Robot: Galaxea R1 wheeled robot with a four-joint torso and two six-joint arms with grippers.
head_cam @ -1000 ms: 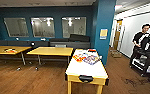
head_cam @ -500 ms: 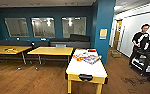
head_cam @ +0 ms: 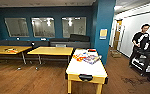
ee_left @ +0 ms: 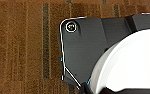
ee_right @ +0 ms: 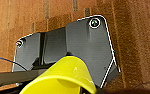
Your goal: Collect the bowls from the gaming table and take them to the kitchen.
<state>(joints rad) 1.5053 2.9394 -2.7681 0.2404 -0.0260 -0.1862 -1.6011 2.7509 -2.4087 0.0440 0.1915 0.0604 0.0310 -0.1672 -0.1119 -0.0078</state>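
Two bowls close at the wrists, white bowl, yellow bowl, pincer states impossible to tell, colourful boxes on white-topped gaming surface, brown carpet below.

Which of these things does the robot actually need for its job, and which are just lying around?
For the job: white bowl, yellow bowl, gaming table.
Just lying about: colourful game boxes on that table, wooden tables.
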